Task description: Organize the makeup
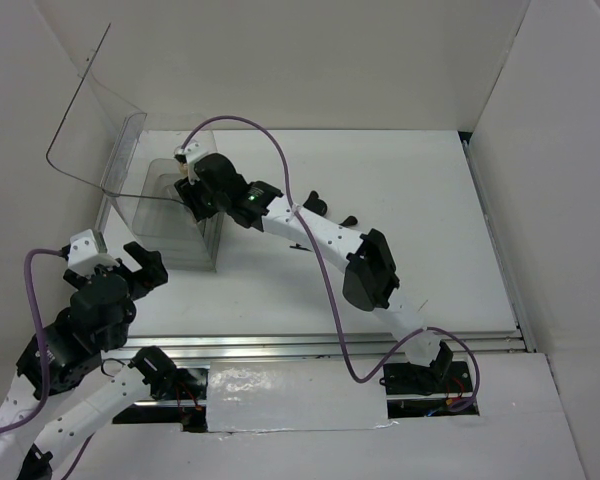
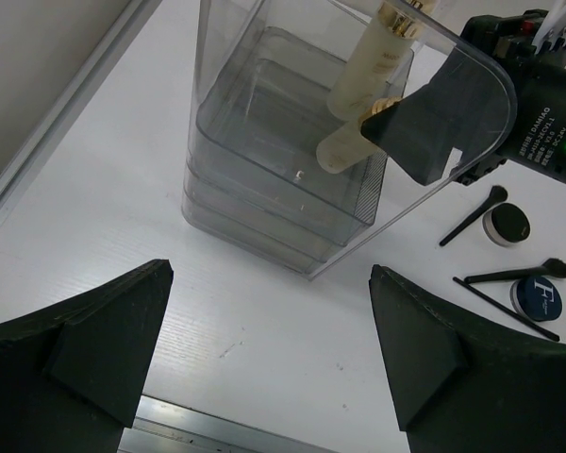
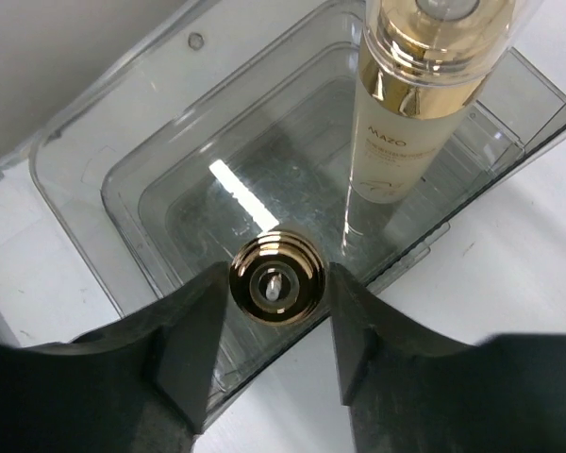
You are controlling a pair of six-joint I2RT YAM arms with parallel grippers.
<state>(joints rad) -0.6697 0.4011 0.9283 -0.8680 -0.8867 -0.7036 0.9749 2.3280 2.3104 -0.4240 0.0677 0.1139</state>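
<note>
The right gripper [image 3: 275, 285] was opening around the short gold-capped pale bottle [image 2: 343, 149], within the big clear plastic box [image 2: 264, 203] at the worktop's far-left corner, beside the tall pale-yellow clear bottle [image 3: 406, 127]. The left gripper [image 2: 269, 351] was spread apart by the near-left corner.

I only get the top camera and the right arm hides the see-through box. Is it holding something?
Observer: The right tool is letting go of a gold-capped bottle, over the clear box.
Operator: Is anything inside already?
Observer: One tall pale-yellow bottle is in it.
Operator: What's not in yet?
Observer: A black compact, a dark blue compact and thin black brushes lie on the table beside the box.
</note>
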